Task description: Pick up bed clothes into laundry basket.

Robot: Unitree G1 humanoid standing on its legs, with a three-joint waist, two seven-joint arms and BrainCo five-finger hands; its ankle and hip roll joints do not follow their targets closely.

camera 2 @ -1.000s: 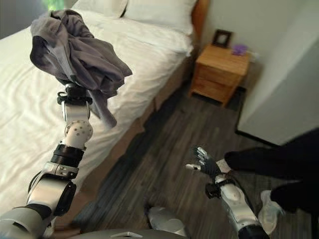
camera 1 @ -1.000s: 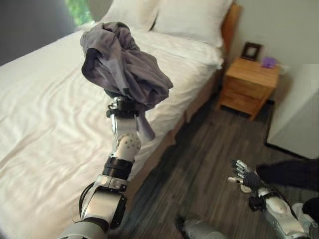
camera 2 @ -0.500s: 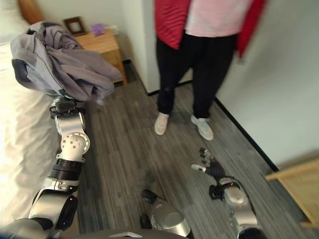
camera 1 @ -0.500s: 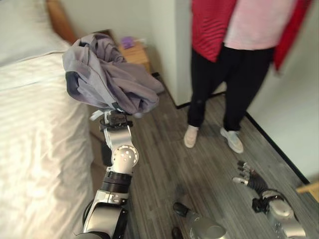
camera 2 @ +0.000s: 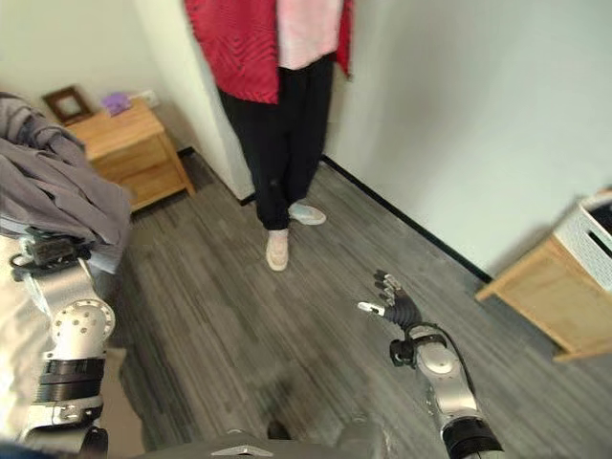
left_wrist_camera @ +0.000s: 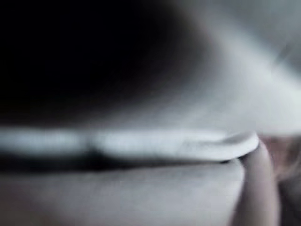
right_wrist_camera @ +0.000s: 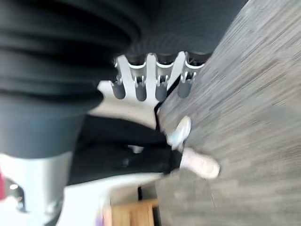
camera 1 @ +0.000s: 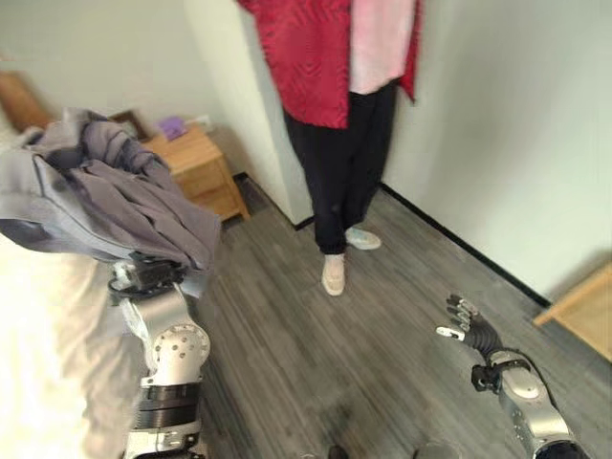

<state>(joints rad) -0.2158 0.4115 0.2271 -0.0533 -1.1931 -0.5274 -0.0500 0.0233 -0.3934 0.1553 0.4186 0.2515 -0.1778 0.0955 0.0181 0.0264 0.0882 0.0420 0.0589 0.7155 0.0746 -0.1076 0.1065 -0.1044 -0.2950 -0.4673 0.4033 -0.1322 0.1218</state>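
While the grey bed clothes (camera 1: 100, 206) drape over the raised left hand, hiding its fingers, beside the wooden nightstand (camera 1: 191, 172), the right hand (camera 2: 394, 303) hangs empty with fingers straight.

Soft, even daylight filled the room, with no hard glare anywhere. The pale wall (camera 2: 459, 124) was evenly lit, and the grey plank floor (camera 1: 382, 316) carried only faint, diffuse shadows, the darkest a smudge low in the head views near the bottom edge. The bed (camera 1: 38, 382) at the left edge was close to washed out, its folds barely readable. Straight lines of the skirting bowed slightly toward the frame edges. The left wrist view was wholly out of focus: dark above, pale grey smears below. In the right wrist view the floor streaked with motion blur, while the fingers (right_wrist_camera: 141, 80) stayed fairly crisp.
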